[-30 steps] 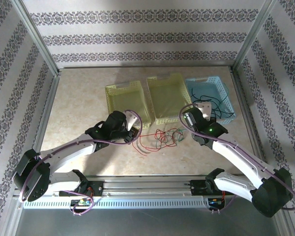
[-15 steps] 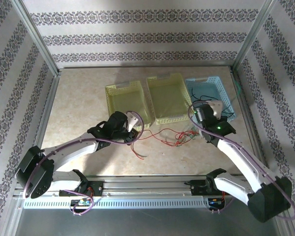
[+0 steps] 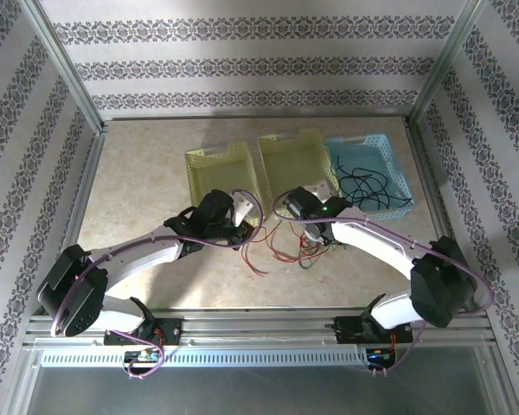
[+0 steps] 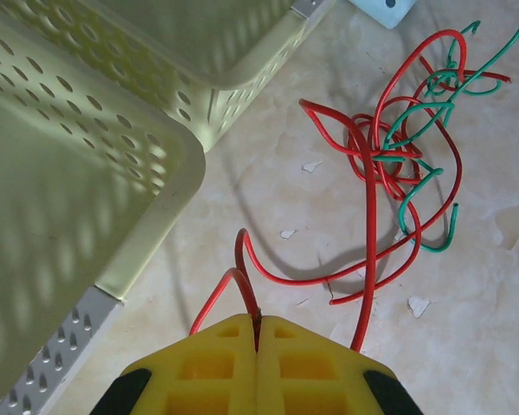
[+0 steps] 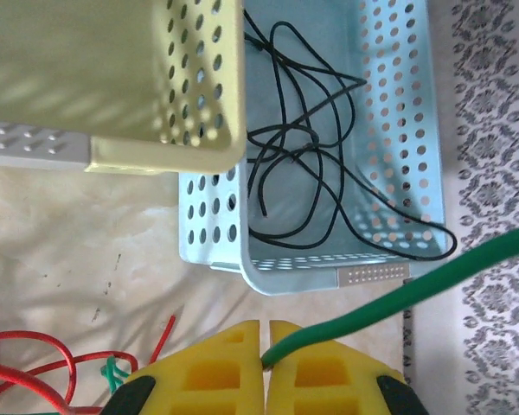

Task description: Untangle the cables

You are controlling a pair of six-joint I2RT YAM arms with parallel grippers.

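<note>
Surface point(image 3: 138, 190): pale and marbled. You have three baskets in a row at the far side, and the loose wires lie on the near side of the middle basket point(image 3: 296, 164).
Left basket point(image 3: 221, 177): yellow-green, just left of the middle basket, nothing visible inside.
Left end effector point(image 4: 258, 333): your yellow pads are pressed together on a red cable point(image 4: 372, 207). It sits at the near-left of the middle basket, close to the left basket's near corner.
Red cable: from that pinch it loops across the surface toward the near side of the middle basket, where it knots with a green cable point(image 5: 398, 300).
Tangle point(image 3: 298, 242): red and green strands are wound through each other on the surface just in front of the middle basket. One red end trails off to its near-left.
Right end effector point(image 5: 265, 341): your pads are nearly closed and nip the green cable partway along. It hangs over the near edge of the middle basket.
Green cable: in the right wrist view it leaves the pads as one straight run, up and to the right, out of frame.
Blue basket point(image 5: 294, 281): directly right of the middle basket, touching or nearly so.
Black cable point(image 5: 303, 156): coiled loosely inside the blue basket, apart from the red and green ones.
</note>
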